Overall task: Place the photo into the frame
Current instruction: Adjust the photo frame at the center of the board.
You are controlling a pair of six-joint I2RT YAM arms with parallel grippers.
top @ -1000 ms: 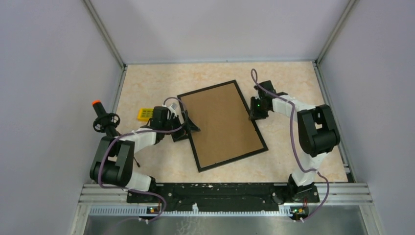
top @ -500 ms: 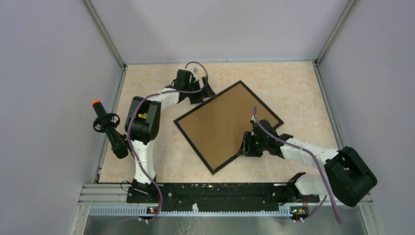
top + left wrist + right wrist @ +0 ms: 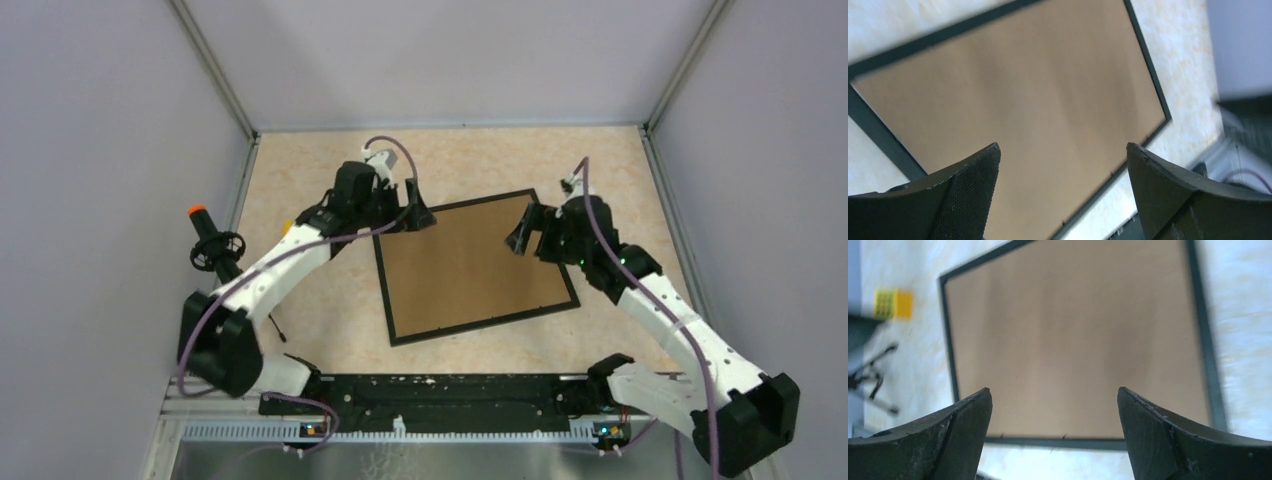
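Frame (image 3: 486, 322): black, flat on the table (image 3: 610, 170), centre of the overhead view, opening filled by a brown cardboard sheet (image 3: 470, 265); turned within the last half second from a diamond-like tilt to nearly square with the table's edges

Photo: not visible in any view; under the cardboard or elsewhere, cannot tell

Right gripper (image 3: 1054, 390): above the frame's upper right part, jaws spread wide, nothing between them; half a second ago low at the frame's lower right edge and much narrower

Left gripper (image 3: 1062, 147): by the frame's upper left corner, jaws wide as before, empty

Yellow block (image 3: 893, 304): on the table, left of the frame, apart from it

Judgement: frame repositioned and let go; backing in place suggests a late stage, but unconfirmed without sight of the print
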